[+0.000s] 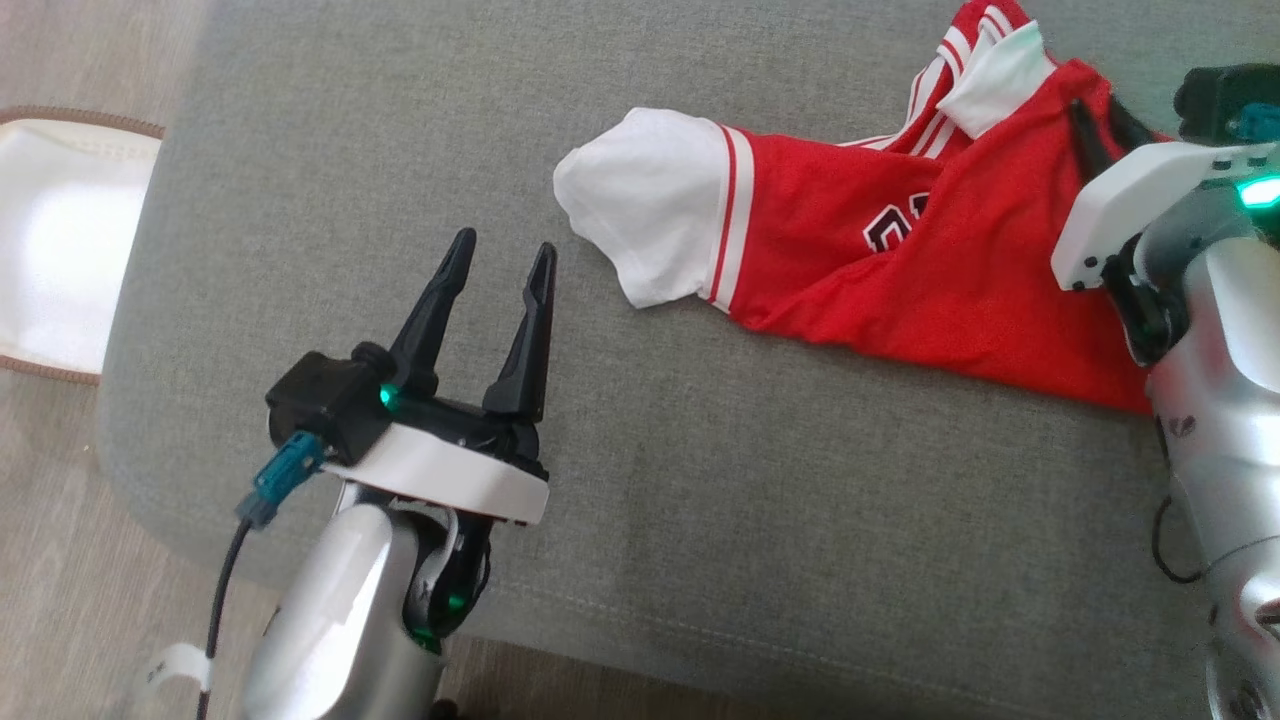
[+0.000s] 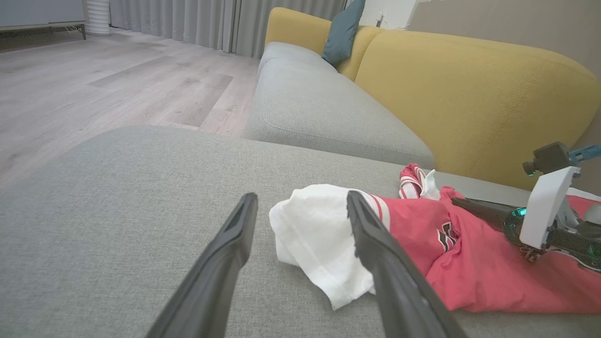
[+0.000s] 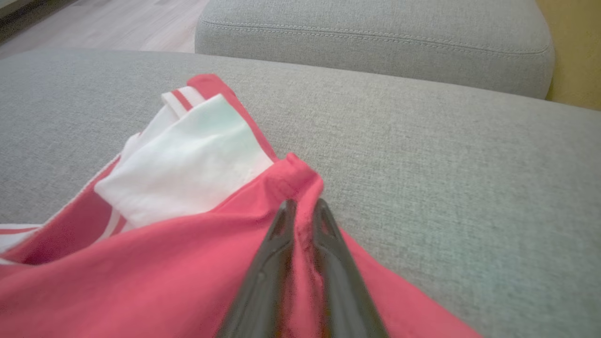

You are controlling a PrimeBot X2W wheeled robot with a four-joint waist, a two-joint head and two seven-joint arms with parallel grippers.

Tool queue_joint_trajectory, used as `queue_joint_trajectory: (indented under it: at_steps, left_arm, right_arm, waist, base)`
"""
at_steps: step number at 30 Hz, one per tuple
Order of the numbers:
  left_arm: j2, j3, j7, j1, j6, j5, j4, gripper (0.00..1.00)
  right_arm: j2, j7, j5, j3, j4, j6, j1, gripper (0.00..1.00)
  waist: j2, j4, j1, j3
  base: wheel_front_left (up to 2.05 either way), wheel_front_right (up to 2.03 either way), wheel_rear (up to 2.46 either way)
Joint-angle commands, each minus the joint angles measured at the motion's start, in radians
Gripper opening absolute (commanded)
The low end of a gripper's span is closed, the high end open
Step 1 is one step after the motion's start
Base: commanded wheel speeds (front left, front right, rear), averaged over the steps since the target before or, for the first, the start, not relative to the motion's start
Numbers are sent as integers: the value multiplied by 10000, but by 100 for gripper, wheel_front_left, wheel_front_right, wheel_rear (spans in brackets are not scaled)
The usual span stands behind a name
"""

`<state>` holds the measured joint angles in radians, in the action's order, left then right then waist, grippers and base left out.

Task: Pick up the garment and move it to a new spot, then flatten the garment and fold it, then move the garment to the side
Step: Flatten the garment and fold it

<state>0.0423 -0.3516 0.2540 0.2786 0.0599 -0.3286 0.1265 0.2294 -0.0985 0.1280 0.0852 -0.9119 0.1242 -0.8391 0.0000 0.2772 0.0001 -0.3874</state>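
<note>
Garment (image 1: 900, 280): a red jersey with white sleeves and white stripes, lying crumpled on the grey seat cushion (image 1: 700, 520), in the upper right of the head view.
Garment, near sleeve (image 1: 640, 215): white, spread out toward the centre of the frame. It is the part closest to the left gripper.
Garment, far sleeve (image 1: 1000, 75): white, folded over at the top right, with striped trim beside it. In the right wrist view it lies at the left centre (image 3: 188, 169).
Garment, print (image 1: 890, 230): dark letters or digits, half hidden in a fold and not readable.
Right gripper (image 3: 305, 203): the fingers are pressed nearly together on a ridge of the red hem, and cloth shows in the thin gap between them. The red fabric (image 3: 141, 263) spreads to the lower left of them.
Right gripper, head view (image 1: 1095, 105): at the right edge, fingers lying on the red cloth.
Right gripper, left wrist view (image 2: 458, 202): comes in from the right, with its tip on the red fabric (image 2: 469, 263).
Left gripper (image 1: 505, 245): fingers spread wide with nothing between them. It sits left of centre over bare cushion, near the white sleeve but apart from it.
Left gripper, own view (image 2: 300, 197): the white sleeve (image 2: 319, 234) shows beyond and between the two fingertips.
Sofa: yellow backrest (image 2: 469, 94) at the upper right, a second grey seat cushion (image 2: 319, 108) at the centre top, and a teal pillow (image 2: 342, 30).
Floor (image 2: 94, 80): pale wood, upper left.
Pale mat (image 1: 60, 240): brown-edged, on the floor at the left edge.
</note>
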Motion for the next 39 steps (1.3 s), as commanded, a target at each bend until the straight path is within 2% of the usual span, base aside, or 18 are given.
queue_joint_trajectory:
  at_steps: [1,8,15,21,28,33,39]
  left_arm:
    - [79,277,78,291,-68,-30,-273,100]
    - [79,369,78,215,-71,42,-185,100]
    - [79,549,78,64,-66,156,-178,100]
    - [79,561,78,8,-103,98,-242,100]
    - [79,653,78,-211,-190,94,-283,100]
    - [79,761,78,-390,-250,155,-278,100]
    - [79,1109,78,-693,-236,353,-316,100]
  right_arm:
    - [-21,214,79,232,93,65,-174,0]
    - [-202,1088,273,478,16,65,-138,0]
    - [-280,1707,379,667,572,65,-339,0]
    - [-191,2184,127,765,855,65,-1137,0]
    - [-294,2719,-68,1147,633,65,-1644,0]
    - [-268,3209,89,1208,1055,65,-720,0]
    - [-548,3432,484,737,2869,65,1800,0]
  waist:
    - [0,-39,-1,28]
    - [0,-344,-1,386]
    - [0,-748,-1,893]
    - [0,-730,-1,1171]
    - [0,-818,-1,1372]
    - [0,-1130,-1,1634]
    - [0,-1841,-1,1996]
  base:
    - [0,0,0]
    - [0,0,0]
    - [0,0,0]
    - [0,0,0]
    - [0,0,0]
    - [0,0,0]
    - [0,0,0]
